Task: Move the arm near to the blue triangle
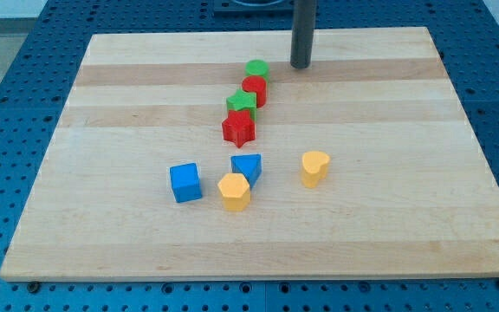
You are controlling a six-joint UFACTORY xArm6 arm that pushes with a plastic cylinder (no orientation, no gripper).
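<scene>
The blue triangle (247,166) lies on the wooden board (102,217) a little below the middle, touching the yellow hexagon (234,191) at its lower left. My tip (301,66) stands near the view's top, well above and to the right of the blue triangle, just right of the green round block (256,68). The dark rod rises out of the view's top.
A column runs down from the green round block: a red round block (254,88), a green star (243,102), a red star (239,127). A blue cube (185,183) lies left of the triangle. A yellow heart (314,167) lies to its right.
</scene>
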